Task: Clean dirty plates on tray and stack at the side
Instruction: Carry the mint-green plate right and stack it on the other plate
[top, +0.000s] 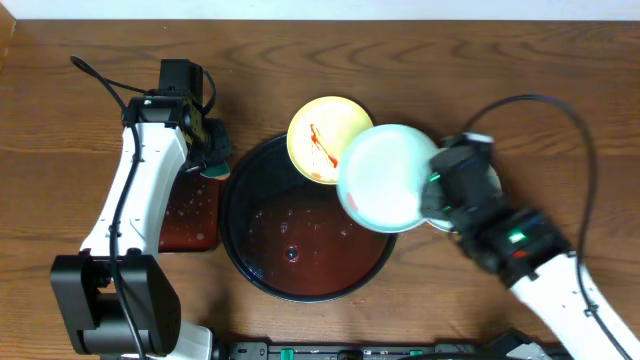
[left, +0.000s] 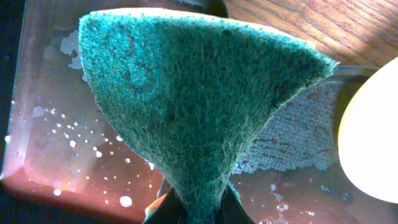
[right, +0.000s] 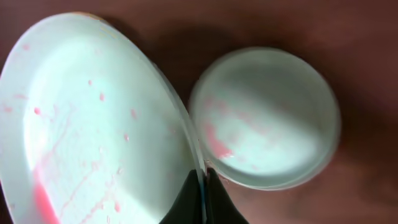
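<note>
My right gripper (top: 432, 190) (right: 202, 186) is shut on the rim of a pale mint-blue plate (top: 385, 178) (right: 93, 124). It holds the plate tilted over the right edge of the round black tray (top: 300, 255). The plate carries faint red smears. A second mint-blue plate (right: 267, 118) with a pink smear lies on the table under that gripper. The yellow plate (top: 325, 135) (left: 373, 137), streaked red, rests on the tray's far rim. My left gripper (top: 212, 160) (left: 202, 208) is shut on a green sponge (top: 214, 170) (left: 199, 93) above the rectangular tray.
A small rectangular black tray (top: 190, 215) (left: 50, 143) with a wet reddish base lies left of the round tray. Water drops sit on the round tray's base. Wooden table surrounds everything.
</note>
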